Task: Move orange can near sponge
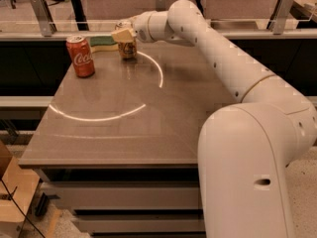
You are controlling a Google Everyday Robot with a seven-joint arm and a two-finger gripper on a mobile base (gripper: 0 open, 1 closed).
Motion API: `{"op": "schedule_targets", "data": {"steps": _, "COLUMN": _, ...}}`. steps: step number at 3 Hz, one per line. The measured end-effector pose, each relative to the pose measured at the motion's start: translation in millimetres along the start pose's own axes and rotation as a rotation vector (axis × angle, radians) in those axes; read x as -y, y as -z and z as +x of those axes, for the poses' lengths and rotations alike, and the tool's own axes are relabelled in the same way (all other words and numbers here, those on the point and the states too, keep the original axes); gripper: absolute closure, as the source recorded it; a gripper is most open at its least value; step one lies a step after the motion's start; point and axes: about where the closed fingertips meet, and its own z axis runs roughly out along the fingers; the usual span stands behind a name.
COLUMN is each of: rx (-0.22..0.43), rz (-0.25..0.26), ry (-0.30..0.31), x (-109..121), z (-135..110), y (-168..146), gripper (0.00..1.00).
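The orange can point(128, 49) stands upright at the far left part of the table point(124, 133), just right of the sponge point(102, 42), a green-topped yellow pad lying at the table's far edge. My gripper point(124, 34) reaches in from the right and is opening at the can's upper part, hiding its silver top. The can's base is at or just above the tabletop. No gap shows between can and sponge.
A red Coca-Cola can point(80, 56) stands upright to the left of the sponge, nearer the front. A rail with glass panels point(39, 14) runs behind the table. My white arm point(223, 68) spans the table's right side.
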Motion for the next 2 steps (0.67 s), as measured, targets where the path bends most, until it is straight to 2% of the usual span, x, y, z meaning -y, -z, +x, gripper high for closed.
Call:
{"op": "schedule_targets", "data": {"steps": 1, "rx": 0.000, "rz": -0.004, "ry": -0.001, "x": -2.3, "z": 0.7, "y": -2.7, "gripper": 0.12}}
{"op": "schedule_targets", "data": {"steps": 2, "rx": -0.001, "rz": -0.008, "ry": -0.001, "x": -4.4, "z": 1.1, "y": -5.3, "gripper": 0.00}}
